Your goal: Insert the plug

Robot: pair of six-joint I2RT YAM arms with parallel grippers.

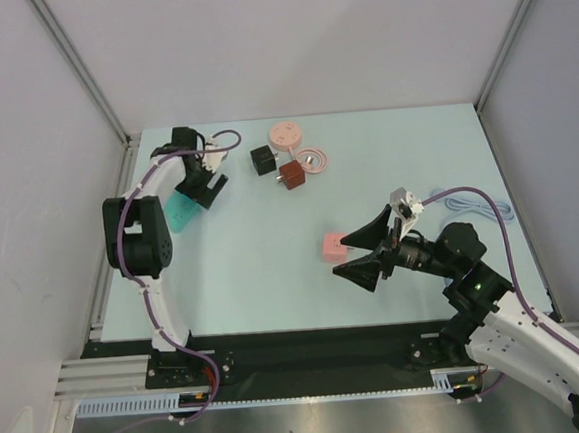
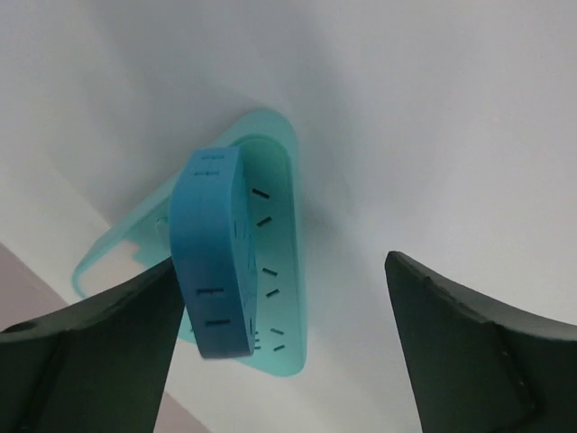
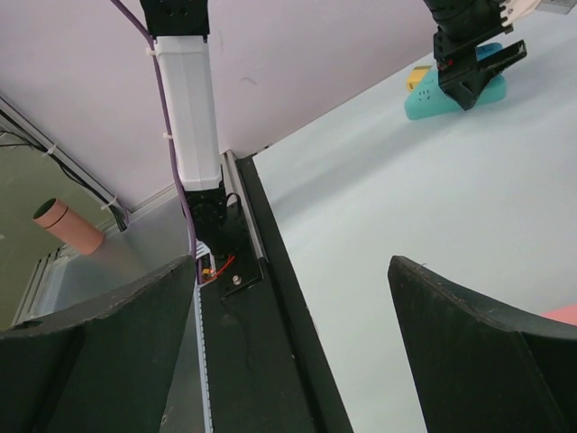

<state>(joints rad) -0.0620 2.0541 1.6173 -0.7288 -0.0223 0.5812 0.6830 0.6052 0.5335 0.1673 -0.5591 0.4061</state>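
Black plastic jaws of the left gripper [image 2: 280, 262] stand wide apart, empty, over the teal power strip [image 2: 212, 262] at the surface's [image 1: 414, 146] far-left edge. Right gripper [image 1: 341, 259] is likewise wide open w/ nothing held, beside a pink block [image 1: 330, 243]. The plug, a blue block, sits on the teal power strip. Prob. light, rigid, smooth; pinch the flat sides, prongs free.
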